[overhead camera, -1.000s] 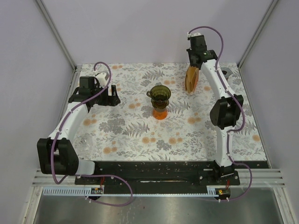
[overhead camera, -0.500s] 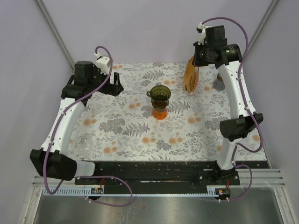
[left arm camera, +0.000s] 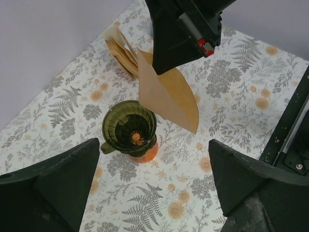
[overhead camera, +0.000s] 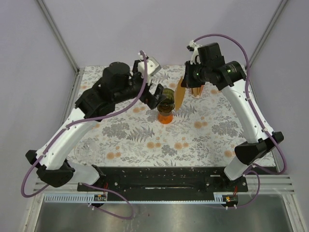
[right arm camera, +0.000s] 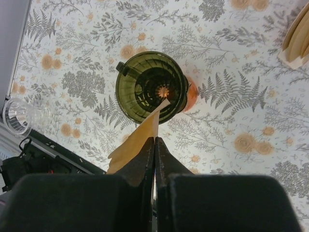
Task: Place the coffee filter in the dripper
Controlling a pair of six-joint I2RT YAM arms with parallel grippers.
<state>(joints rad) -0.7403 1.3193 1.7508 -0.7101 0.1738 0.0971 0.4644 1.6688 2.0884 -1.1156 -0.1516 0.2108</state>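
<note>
On the fern-patterned tabletop (overhead camera: pixel 203 140), the right end effector (right arm camera: pixel 154 141) pinches the flat brown paper coffee filter (overhead camera: pixel 179 94) aloft at the ribbed dark-green cone dripper's (overhead camera: pixel 165 98) two o'clock, not yet inserted, while the left end effector (left arm camera: pixel 154 179) gapes wide, empty.

Stretched up and in from the left, with the left gripper (overhead camera: pixel 156 95) tipped down, fingers spread wide, holding nothing. Bent in from the right, with the right gripper (overhead camera: pixel 186 82) pinched tight on the coffee filter (right arm camera: pixel 137 141). Both close together.
</note>
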